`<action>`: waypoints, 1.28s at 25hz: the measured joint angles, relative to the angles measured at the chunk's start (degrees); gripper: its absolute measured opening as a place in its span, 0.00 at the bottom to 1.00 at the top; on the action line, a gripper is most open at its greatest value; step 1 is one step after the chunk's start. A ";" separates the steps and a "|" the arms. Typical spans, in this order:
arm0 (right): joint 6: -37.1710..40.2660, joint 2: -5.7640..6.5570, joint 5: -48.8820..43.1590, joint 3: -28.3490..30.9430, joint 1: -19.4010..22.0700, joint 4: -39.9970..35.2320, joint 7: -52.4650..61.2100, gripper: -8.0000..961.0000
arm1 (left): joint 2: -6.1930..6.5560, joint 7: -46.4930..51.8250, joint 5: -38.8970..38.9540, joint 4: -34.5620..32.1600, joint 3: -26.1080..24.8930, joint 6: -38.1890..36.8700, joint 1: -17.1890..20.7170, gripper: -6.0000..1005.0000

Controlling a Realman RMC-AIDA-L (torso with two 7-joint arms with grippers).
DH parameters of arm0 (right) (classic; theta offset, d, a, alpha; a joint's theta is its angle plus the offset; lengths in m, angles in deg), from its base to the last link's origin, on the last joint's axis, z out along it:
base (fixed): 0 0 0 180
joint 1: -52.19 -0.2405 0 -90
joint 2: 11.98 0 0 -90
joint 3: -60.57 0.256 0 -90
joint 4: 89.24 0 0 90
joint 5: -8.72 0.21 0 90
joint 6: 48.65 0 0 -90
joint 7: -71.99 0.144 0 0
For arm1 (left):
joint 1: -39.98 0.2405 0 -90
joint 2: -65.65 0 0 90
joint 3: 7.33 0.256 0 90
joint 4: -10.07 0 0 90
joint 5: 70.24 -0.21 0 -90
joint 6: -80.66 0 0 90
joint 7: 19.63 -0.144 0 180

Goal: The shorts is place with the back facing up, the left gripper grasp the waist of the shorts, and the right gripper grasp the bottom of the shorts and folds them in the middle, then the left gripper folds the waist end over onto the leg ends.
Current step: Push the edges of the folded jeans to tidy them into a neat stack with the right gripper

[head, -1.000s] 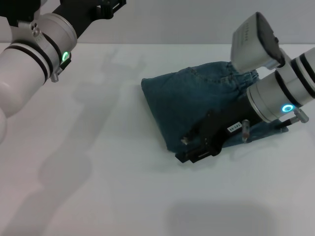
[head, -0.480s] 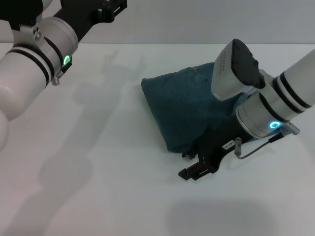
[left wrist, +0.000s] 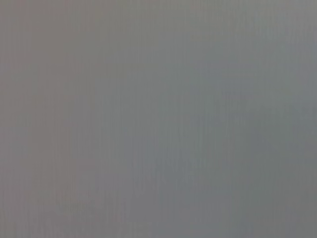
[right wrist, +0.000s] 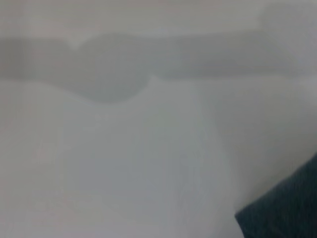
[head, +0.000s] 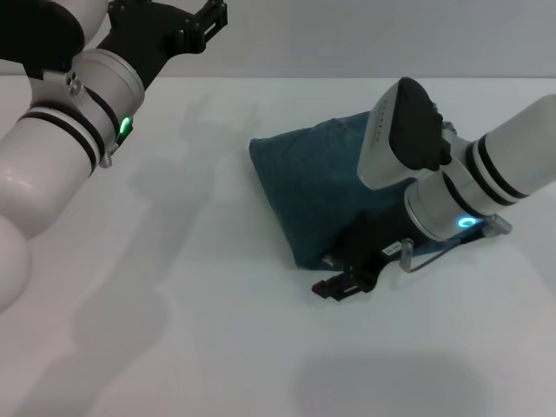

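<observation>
Shorts (head: 317,187) folded on table (head: 174,330), right end effector (head: 340,282) beside them, label unreadable

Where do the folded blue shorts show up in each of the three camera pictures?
Head view: shorts right of centre on the white table, right gripper at their near edge.
Left wrist view: not in it.
Right wrist view: dark blue corner at the picture's edge.
Shared landmark: the white table.

Bright, even overhead light casts soft arm shadows; both wrist views are blurred, the left one featureless.
</observation>
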 joint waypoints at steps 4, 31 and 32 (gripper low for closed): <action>-0.18 0.04 1.08 0.03 -0.23 -0.22 -0.63 0.53 | -0.01 0.02 0.03 0.21 0.07 0.31 0.00 0.85; -10.63 -0.05 5.57 -0.41 0.13 0.16 -5.46 0.53 | -0.02 1.63 0.02 2.59 1.51 2.68 -1.87 0.85; -10.23 -0.05 5.63 -0.52 0.19 0.05 -5.95 0.53 | -0.02 1.63 0.01 2.76 1.46 2.68 -2.06 0.85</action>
